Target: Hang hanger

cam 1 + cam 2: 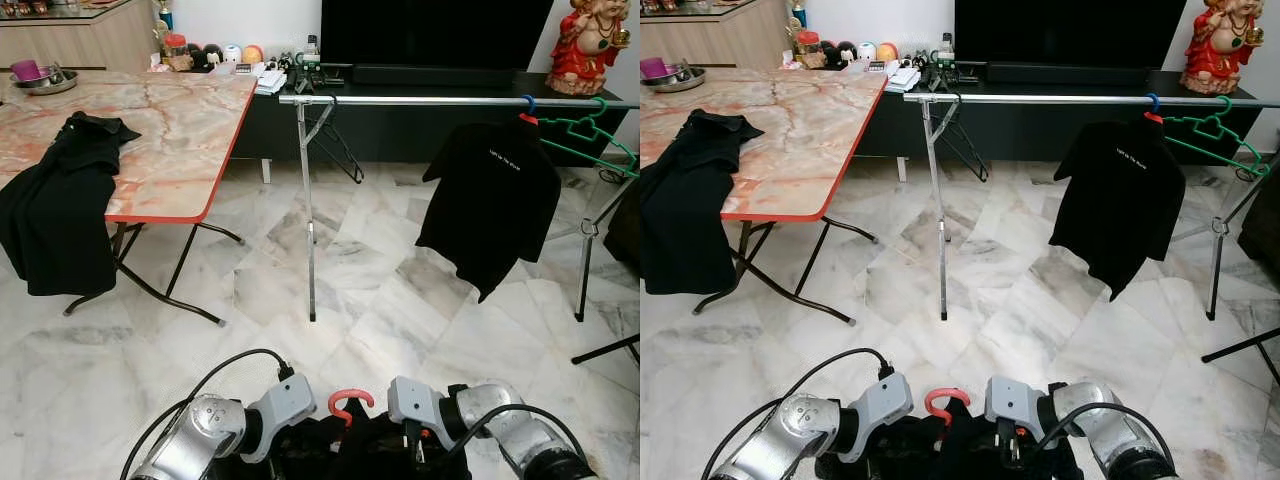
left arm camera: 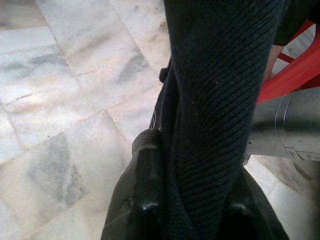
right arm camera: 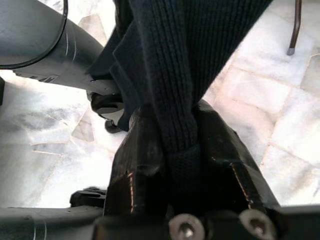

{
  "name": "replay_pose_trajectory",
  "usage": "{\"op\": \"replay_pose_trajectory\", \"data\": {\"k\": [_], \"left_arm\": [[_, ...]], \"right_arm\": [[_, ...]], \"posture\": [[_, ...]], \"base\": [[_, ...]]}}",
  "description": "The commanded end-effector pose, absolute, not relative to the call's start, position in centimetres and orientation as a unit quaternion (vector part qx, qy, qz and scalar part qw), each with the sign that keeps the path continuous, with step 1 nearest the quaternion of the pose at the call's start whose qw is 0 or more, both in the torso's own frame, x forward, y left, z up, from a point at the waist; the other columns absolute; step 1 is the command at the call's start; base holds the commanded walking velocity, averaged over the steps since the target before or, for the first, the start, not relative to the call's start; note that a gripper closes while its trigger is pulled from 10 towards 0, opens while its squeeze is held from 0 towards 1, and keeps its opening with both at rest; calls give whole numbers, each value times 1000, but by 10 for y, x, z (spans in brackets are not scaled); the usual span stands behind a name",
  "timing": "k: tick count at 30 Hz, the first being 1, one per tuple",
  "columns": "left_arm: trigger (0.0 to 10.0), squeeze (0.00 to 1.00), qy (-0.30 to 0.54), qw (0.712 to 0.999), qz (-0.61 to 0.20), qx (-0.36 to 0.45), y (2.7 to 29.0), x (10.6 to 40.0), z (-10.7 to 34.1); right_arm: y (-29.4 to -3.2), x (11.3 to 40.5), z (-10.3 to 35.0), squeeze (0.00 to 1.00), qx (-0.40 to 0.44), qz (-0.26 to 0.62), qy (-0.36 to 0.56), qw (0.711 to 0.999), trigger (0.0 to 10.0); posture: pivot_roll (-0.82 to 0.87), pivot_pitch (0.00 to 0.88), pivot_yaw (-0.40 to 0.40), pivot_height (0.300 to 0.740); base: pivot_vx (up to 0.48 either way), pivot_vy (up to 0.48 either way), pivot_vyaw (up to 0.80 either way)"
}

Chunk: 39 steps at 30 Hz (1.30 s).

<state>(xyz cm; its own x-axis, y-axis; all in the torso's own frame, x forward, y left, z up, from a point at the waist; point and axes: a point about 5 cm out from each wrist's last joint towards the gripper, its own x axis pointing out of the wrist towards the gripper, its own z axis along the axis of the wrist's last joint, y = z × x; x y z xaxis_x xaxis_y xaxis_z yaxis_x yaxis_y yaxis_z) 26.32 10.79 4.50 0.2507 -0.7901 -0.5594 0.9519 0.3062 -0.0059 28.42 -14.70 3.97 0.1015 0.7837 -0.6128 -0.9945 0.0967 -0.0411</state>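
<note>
A red hanger's hook (image 1: 350,402) pokes up from a black knit garment (image 1: 345,445) held low in front of me between both arms. My left gripper (image 2: 187,210) is shut on a fold of the garment (image 2: 220,100), with the red hanger (image 2: 292,75) beside it. My right gripper (image 3: 182,170) is shut on another fold of that knit (image 3: 185,60). Ahead stands a silver clothes rail (image 1: 420,100). A black T-shirt (image 1: 490,200) hangs from it toward the right, next to green hangers (image 1: 590,135).
A marble-topped folding table (image 1: 180,130) stands at the left with a black garment (image 1: 60,200) draped over its edge. The rail's upright leg (image 1: 308,230) stands mid-floor; another stand's legs (image 1: 585,260) are at the right. A dark TV console (image 1: 400,130) lines the back wall.
</note>
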Motion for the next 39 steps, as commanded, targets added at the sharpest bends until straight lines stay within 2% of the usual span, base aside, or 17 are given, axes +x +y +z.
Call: {"op": "replay_pose_trajectory", "data": {"k": [1,9,10,11,12,13,16,18,19,20,26,32,39], "left_arm": [[0,0,250,762,-573,169,106,258,38],[0,0,248,760,-576,171,106,257,38],[0,0,247,760,-576,173,106,257,37],[0,0,247,760,-575,174,106,258,37],[0,0,247,760,-575,175,106,258,37],[0,0,246,761,-574,177,106,258,37],[0,0,246,762,-572,178,107,258,37],[0,0,242,772,-557,187,110,261,36],[0,0,242,772,-557,187,110,261,36],[0,0,241,774,-554,190,111,261,35],[0,0,236,784,-537,203,114,263,33],[0,0,232,795,-521,206,115,263,28],[0,0,228,812,-495,208,120,265,23]], "right_arm": [[-144,300,58,0,-224,606,174,744,0],[-144,303,60,0,-229,595,171,751,0],[-145,303,59,0,-232,591,172,753,3451],[-145,303,59,0,-233,589,173,754,3451],[-145,304,58,0,-235,587,172,755,9451],[-145,304,58,0,-237,585,172,756,10000],[-146,305,57,0,-232,580,178,760,10000],[-147,305,57,643,-219,578,187,764,10000],[-147,305,57,643,-219,578,187,764,10000],[-147,305,57,1000,-216,579,188,763,10000],[-152,308,60,1000,-228,568,183,769,10000],[-159,316,67,1000,-231,536,172,794,10000],[-166,316,68,1000,-230,529,174,798,10000]], "posture": [[112,80,-62,740],[112,71,-60,740],[113,69,-60,740],[113,69,-60,740],[114,65,-59,740],[114,65,-59,740],[113,62,-58,740],[112,57,-56,740],[112,57,-56,740],[111,55,-56,740],[111,49,-56,740],[108,44,-53,740],[107,43,-50,740]], "base": [[0,0,0],[0,0,0],[0,0,0],[0,0,0],[0,0,0],[0,0,0],[0,0,0],[0,0,0],[0,0,0],[0,0,0],[0,0,0],[0,0,0],[0,0,0]]}}
